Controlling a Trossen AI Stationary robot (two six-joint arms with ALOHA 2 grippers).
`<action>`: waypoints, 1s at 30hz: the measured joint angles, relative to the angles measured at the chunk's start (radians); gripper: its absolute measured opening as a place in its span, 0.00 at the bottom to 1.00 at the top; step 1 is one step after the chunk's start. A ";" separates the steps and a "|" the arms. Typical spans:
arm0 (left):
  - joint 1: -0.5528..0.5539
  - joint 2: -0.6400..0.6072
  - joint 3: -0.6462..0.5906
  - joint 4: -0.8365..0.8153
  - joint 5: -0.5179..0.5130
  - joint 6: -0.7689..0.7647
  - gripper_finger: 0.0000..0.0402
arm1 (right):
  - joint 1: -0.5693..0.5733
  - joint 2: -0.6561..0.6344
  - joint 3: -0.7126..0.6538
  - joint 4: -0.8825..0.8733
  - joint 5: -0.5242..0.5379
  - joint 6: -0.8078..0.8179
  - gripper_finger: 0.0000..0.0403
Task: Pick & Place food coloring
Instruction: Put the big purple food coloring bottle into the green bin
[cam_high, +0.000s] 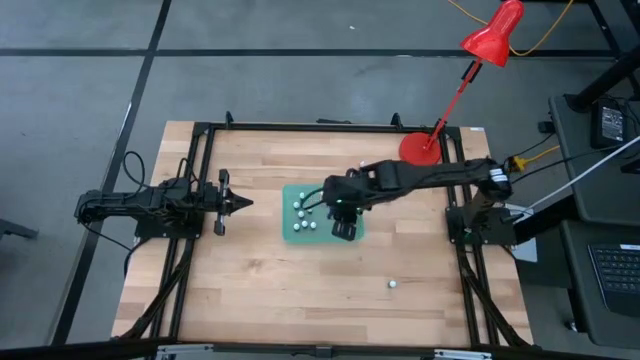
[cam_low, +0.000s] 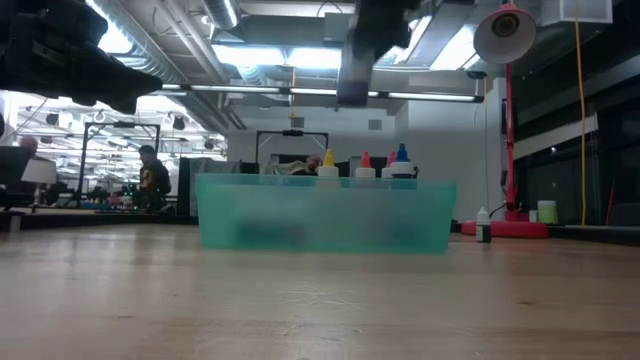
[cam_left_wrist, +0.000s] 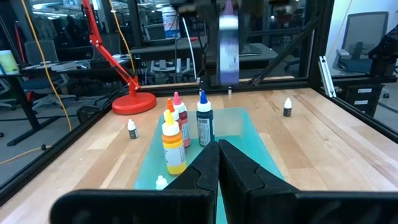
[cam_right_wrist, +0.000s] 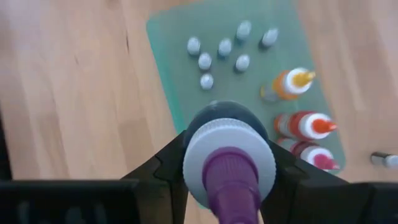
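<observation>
From my station I see the wooden table (cam_high: 260, 290) with a red desk lamp (cam_high: 470, 75) at its far right corner. The green tray (cam_low: 325, 215) sits mid-table. My right gripper (cam_right_wrist: 229, 163) hangs above it, pinching a purple-tipped bottle (cam_right_wrist: 229, 165) with a white collar. The left gripper (cam_left_wrist: 218, 163) waits near the left edge, fingers pressed together. In the tray stand seven small white-capped bottles (cam_right_wrist: 221, 53) and three taller ones, orange (cam_right_wrist: 291, 84) and red (cam_right_wrist: 305, 126); one stray bottle (cam_high: 392, 284) stands near the front.
</observation>
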 joint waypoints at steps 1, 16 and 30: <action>0.000 0.000 0.000 0.000 0.000 0.000 0.01 | -0.002 0.015 0.000 -0.006 -0.013 -0.010 0.35; 0.000 0.000 0.000 0.000 0.000 0.000 0.01 | -0.001 0.006 -0.277 0.152 -0.023 -0.019 0.35; 0.000 0.000 0.000 0.000 0.000 0.000 0.01 | -0.001 -0.008 -0.474 0.340 0.002 0.047 0.35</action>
